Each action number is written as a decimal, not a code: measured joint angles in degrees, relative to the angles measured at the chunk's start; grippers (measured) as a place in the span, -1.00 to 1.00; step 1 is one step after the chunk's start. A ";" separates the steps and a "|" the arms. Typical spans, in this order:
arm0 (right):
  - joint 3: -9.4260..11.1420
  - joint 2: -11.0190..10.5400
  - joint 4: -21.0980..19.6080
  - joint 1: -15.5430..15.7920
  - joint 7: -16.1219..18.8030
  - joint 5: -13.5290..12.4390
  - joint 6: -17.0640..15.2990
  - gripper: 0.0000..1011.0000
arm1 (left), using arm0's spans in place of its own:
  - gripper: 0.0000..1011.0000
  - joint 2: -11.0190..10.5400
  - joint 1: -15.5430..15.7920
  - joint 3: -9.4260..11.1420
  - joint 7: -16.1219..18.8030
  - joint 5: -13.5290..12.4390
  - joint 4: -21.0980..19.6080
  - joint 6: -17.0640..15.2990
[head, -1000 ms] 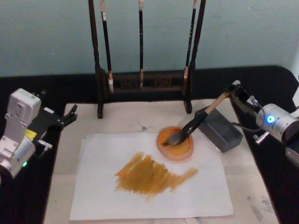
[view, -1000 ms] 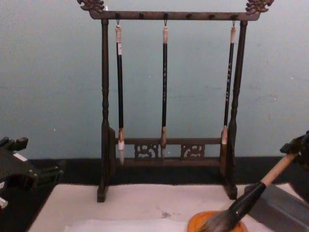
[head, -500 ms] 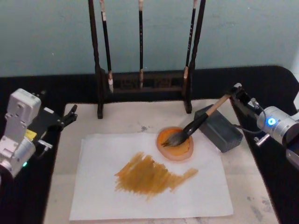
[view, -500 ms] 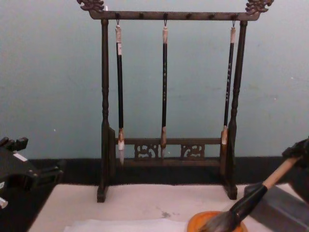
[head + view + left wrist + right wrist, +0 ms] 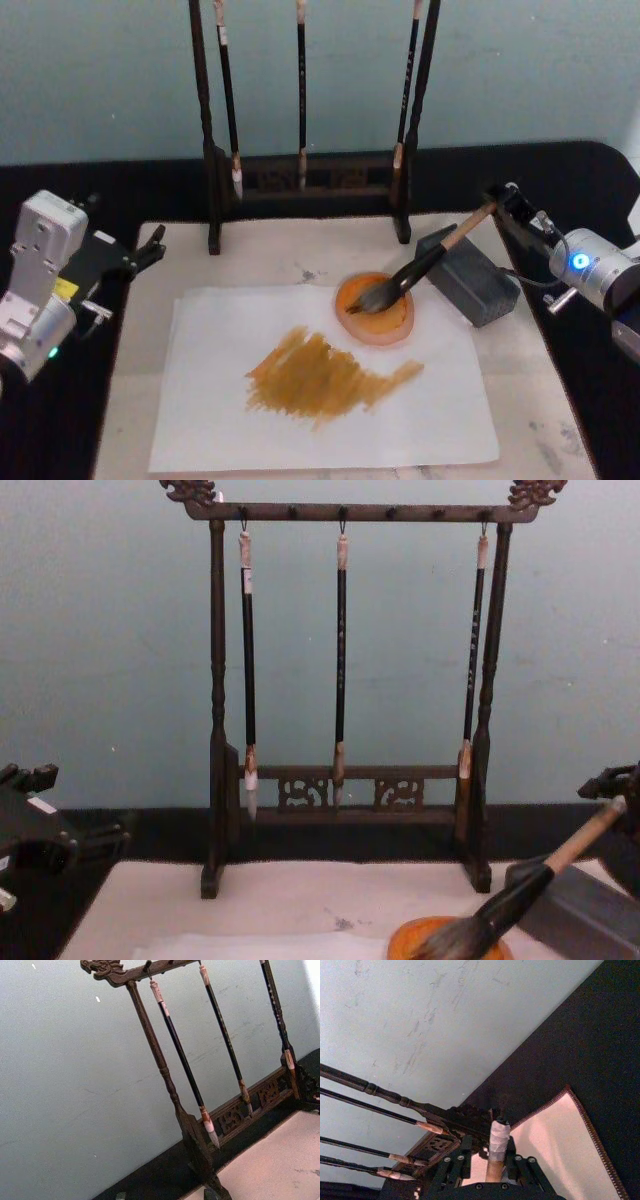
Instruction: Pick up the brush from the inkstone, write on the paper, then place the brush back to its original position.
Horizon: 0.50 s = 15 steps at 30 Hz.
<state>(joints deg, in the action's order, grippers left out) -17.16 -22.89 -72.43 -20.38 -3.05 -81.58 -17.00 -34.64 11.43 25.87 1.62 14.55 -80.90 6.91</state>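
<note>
Tan-handled, the brush (image 5: 420, 268) lay slanted, bristles in the orange dish (image 5: 375, 308) on the paper (image 5: 330, 420), ferrule propped on the dark inkstone (image 5: 470, 275) so the wet tip stayed off the sheet. The right gripper (image 5: 503, 200) sat at its end cap (image 5: 498, 1136), fingers flanking it; whether they pinched it, I could not tell. The left gripper (image 5: 150, 245) rested beside the mat (image 5: 520, 390).

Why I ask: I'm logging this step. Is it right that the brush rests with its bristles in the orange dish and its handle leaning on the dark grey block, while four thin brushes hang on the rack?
Not quite. The rack holds three thin brushes, not four, as the chest view shows. The rest stands: the brush has its bristles in the orange dish and its handle across the dark grey block.
</note>
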 joint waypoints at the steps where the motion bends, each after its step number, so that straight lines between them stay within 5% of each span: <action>1: 0.01 0.01 -0.01 0.00 0.00 0.01 -0.01 -0.19 | 1.00 0.00 0.00 0.00 0.00 0.00 0.00 0.00; 15: 0.09 0.05 -0.08 0.01 -0.06 0.10 -0.06 0.62 | 1.00 0.00 0.00 0.00 0.00 0.00 0.00 0.00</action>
<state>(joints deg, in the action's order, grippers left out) -17.07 -22.84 -72.52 -20.37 -3.10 -81.48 -17.07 -34.65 11.43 25.86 1.62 14.55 -80.90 6.91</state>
